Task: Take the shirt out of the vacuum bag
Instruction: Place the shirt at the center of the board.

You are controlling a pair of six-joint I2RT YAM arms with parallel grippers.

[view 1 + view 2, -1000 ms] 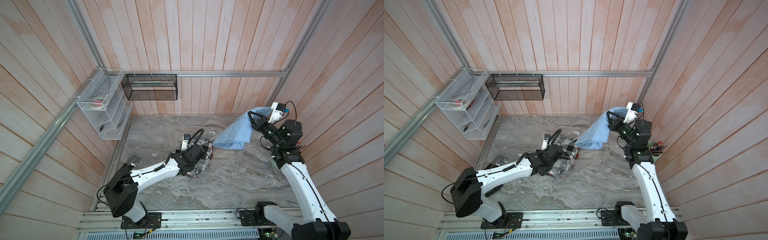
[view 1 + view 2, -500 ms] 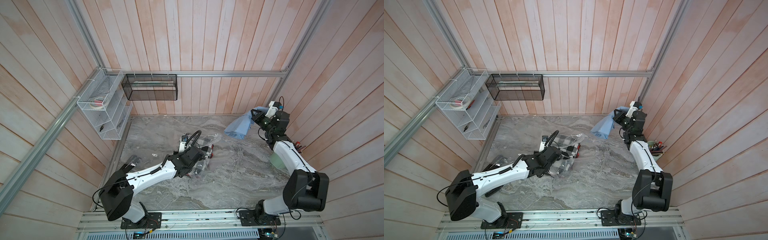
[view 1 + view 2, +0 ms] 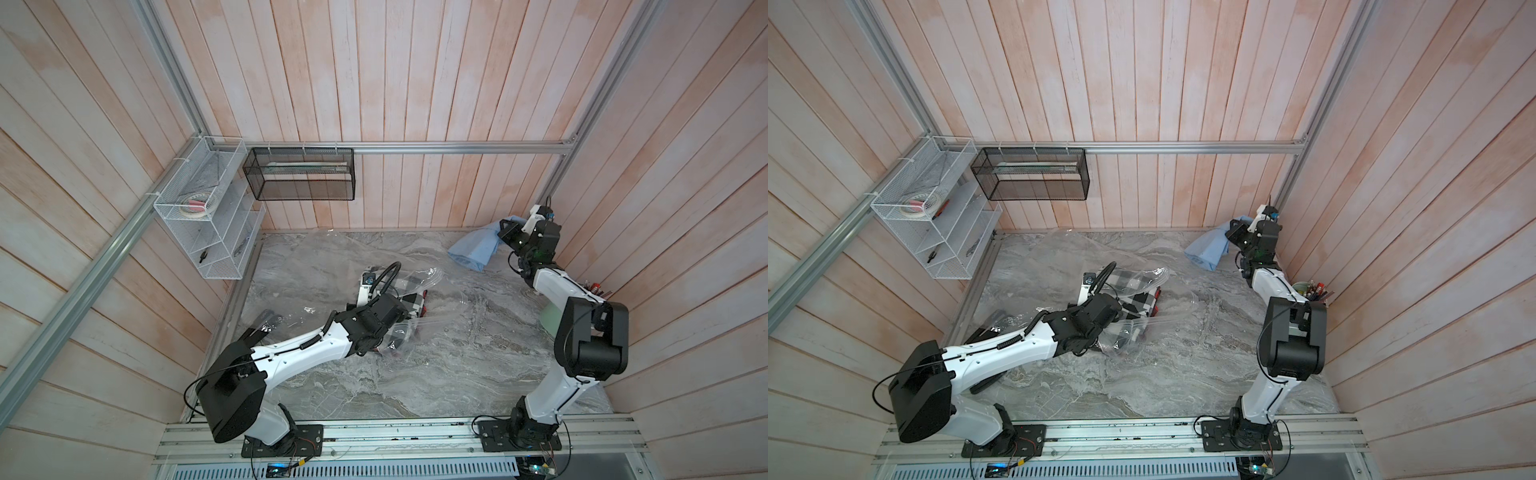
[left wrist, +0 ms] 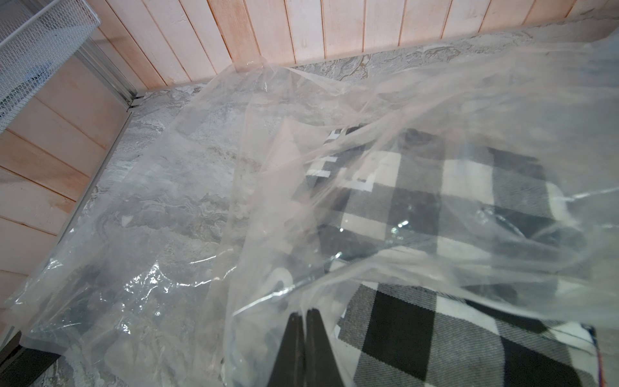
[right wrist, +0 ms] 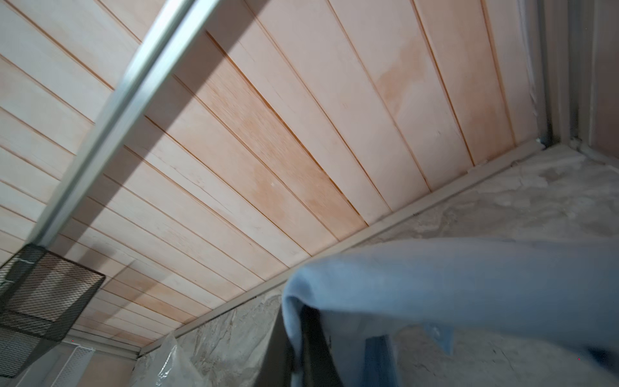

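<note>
The left claw [image 4: 304,316] is clenched on a fold of the vacuum bag [image 4: 187,207], likely anchoring it (a checked cloth [image 4: 418,335] shows through the film); well apart, the blue shirt [image 3: 473,249] hangs outside, gripped by the right claw [image 3: 503,232].

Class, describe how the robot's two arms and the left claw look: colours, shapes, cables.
Both the left arm and right arm have smooth white links between bulky black joint housings. A coiled black cable runs along the left arm; a black hose loops above its wrist. The left claw has two slim, black, tapering blades.
</note>
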